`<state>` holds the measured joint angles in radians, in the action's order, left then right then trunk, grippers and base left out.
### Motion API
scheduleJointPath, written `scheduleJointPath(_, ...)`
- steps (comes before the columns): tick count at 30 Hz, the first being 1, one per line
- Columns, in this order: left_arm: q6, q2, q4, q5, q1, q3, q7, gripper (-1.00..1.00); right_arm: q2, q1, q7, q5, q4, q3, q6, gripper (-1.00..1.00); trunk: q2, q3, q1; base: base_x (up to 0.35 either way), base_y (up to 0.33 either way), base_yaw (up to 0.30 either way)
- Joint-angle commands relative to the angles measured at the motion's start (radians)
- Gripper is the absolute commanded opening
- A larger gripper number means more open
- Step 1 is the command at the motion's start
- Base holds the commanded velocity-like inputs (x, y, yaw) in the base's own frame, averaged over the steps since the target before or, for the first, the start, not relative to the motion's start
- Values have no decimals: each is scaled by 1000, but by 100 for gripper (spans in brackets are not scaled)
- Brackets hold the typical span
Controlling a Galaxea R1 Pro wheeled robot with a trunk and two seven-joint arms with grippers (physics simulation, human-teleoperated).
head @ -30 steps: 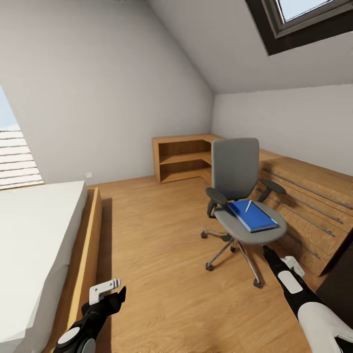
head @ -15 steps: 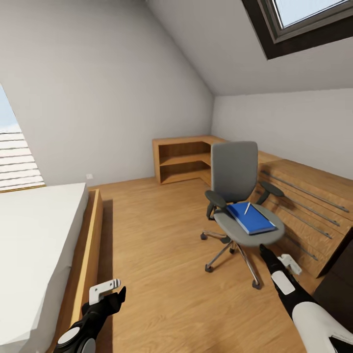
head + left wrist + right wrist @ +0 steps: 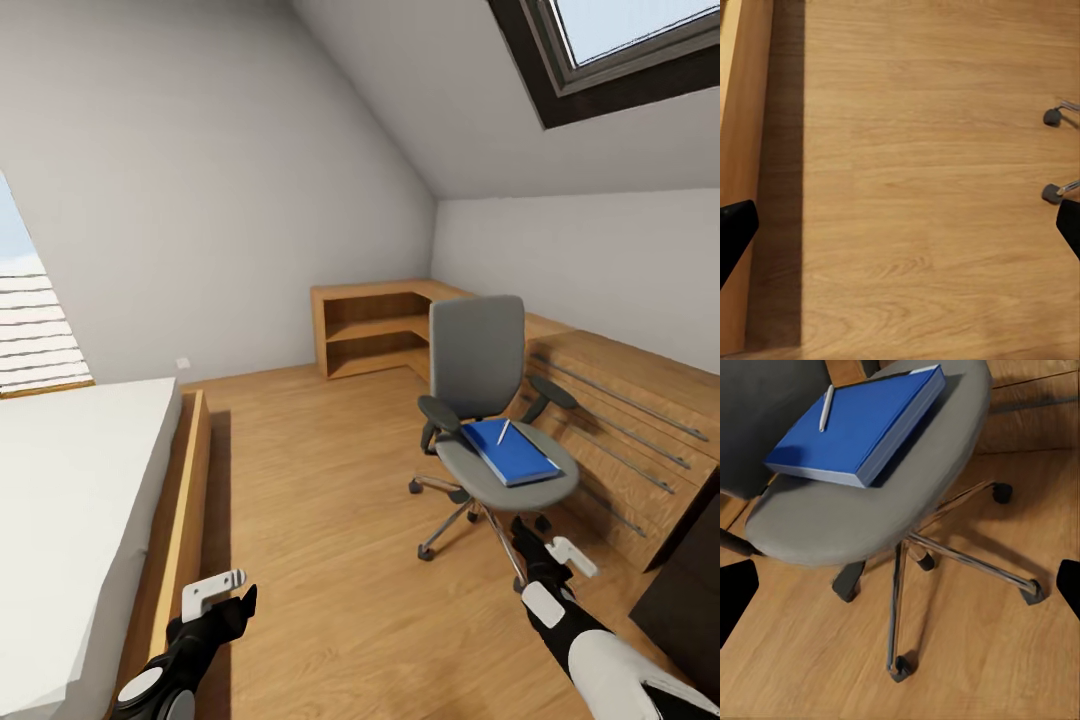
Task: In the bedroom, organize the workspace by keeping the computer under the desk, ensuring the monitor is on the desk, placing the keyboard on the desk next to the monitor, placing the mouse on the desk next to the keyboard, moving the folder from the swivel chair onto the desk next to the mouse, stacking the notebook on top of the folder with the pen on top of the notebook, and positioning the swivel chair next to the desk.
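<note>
Meanwhile, a flat bright blue folder point(image 3: 512, 452) with a thin pale pen point(image 3: 503, 432) lies on the grey padded swivel chair point(image 3: 485, 400); the right gripper point(image 3: 549, 562) and left gripper point(image 3: 222, 594) both gape wide.

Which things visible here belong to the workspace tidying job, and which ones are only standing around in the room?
Belong to the job:
- swivel chair
- folder, lying on the chair seat
- pen, lying on the folder

Only standing around:
- bed
- low wooden shelf unit
- wooden drawer cabinet
- skylight
</note>
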<state>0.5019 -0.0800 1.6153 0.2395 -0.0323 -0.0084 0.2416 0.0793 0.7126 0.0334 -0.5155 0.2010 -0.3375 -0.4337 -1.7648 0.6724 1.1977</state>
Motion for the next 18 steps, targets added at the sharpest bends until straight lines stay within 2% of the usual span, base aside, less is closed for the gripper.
scheduleJointPath(1,3,0,1,10,0,-1,8,100,-5,1,3,3,-25,3,-31,100,7,-3,-4,0,0,0)
scheduleJointPath(4,3,0,0,10,0,-1,8,100,-18,0,3,62,-130,3,-149,100,28,-12,-15,0,0,0)
scheduleJointPath(8,2,-1,0,9,0,-2,8,100,-27,-13,4,124,-185,3,-264,100,56,-24,-31,0,0,0)
scheduleJointPath(11,1,0,0,9,0,-2,9,100,-38,-50,4,156,-202,3,-318,100,77,-34,-42,0,0,0)
scheduleJointPath(12,1,-1,0,9,0,-2,9,100,-44,-83,4,169,-208,3,-342,100,84,-37,-46,0,0,0)
scheduleJointPath(18,-1,-2,-1,9,0,-2,10,100,-61,-162,5,196,-216,3,-402,100,126,-56,-69,0,0,0)
